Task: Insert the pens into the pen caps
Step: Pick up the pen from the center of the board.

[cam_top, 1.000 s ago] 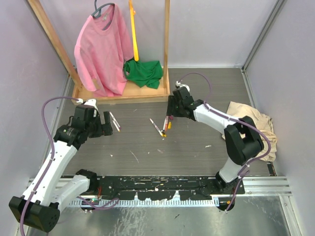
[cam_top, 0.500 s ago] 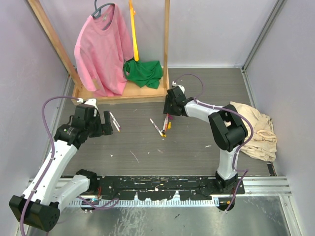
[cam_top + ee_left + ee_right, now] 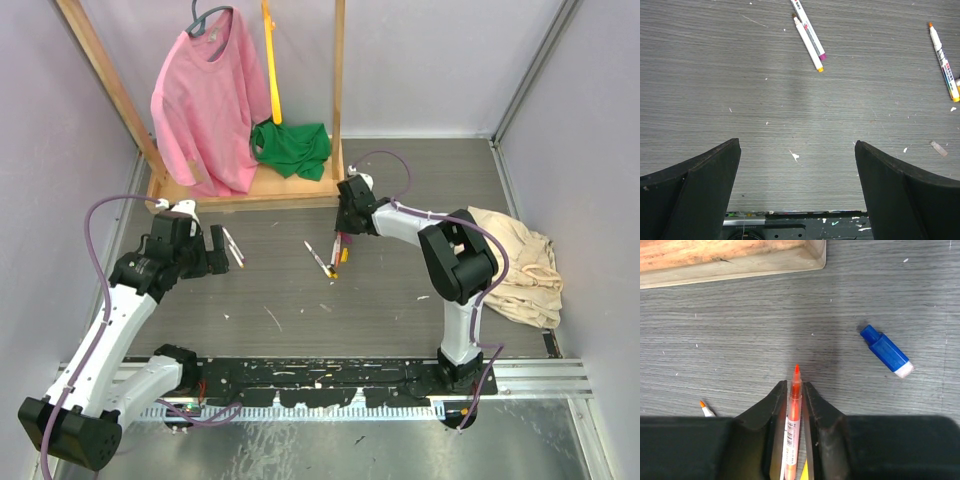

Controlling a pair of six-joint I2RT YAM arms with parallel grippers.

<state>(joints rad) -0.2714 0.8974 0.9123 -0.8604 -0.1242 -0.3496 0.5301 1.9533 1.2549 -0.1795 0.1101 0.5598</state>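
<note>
Left gripper (image 3: 796,146) hung spread wide over the table (image 3: 730,100); two white pens (image 3: 807,44) lay touching just beyond. Right gripper (image 3: 795,389) pinched an orange-tipped pen (image 3: 792,435). Blue pen cap (image 3: 886,351) lay farther right, wooden frame (image 3: 730,257) behind.

We note pale lavender walls (image 3: 440,60) around a grey wood-grain worktop (image 3: 300,320) flecked with white paint. At the back left, a wooden rack (image 3: 338,100) holds a hanging pink shirt (image 3: 205,110), a green cloth (image 3: 292,148) on its base; a crumpled beige cloth (image 3: 530,270) lies by the right wall.
</note>
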